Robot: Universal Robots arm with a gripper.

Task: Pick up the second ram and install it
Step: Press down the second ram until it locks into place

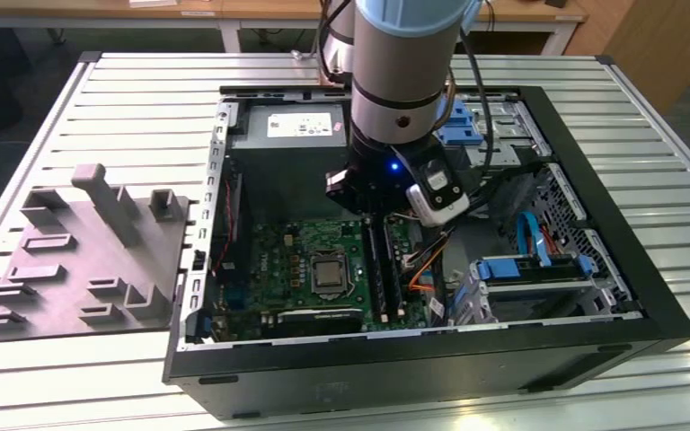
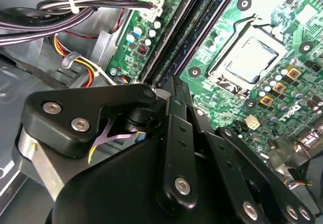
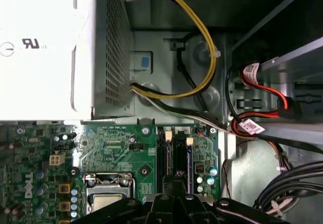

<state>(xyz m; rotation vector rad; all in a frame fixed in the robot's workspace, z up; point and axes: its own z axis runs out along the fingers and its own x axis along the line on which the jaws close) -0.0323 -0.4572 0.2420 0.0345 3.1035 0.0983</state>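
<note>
fingertips at the end of the gripper's own black linkage are clenched shut. gripper is low inside the pc case, right over the dark ram slots on the motherboard, beside the cpu socket. second ram seems to sit as a long dark strip upright in the slots, running straight out from under the gripper toward the case's near wall in the exterior view; whether it's fully seated can't be told, and no green-blue colour or label can be made out on it. arm comes down from above, blue light lit near the wrist. grey power supply sits just behind, w/ yellow and black cables looping off it toward the board. blue drive brackets lie on the exterior view's right inside the case. outside, on the slatted metal table, grey plastic tray w/ upright blocks stands on the exterior view's left, well apart from the case.
</note>
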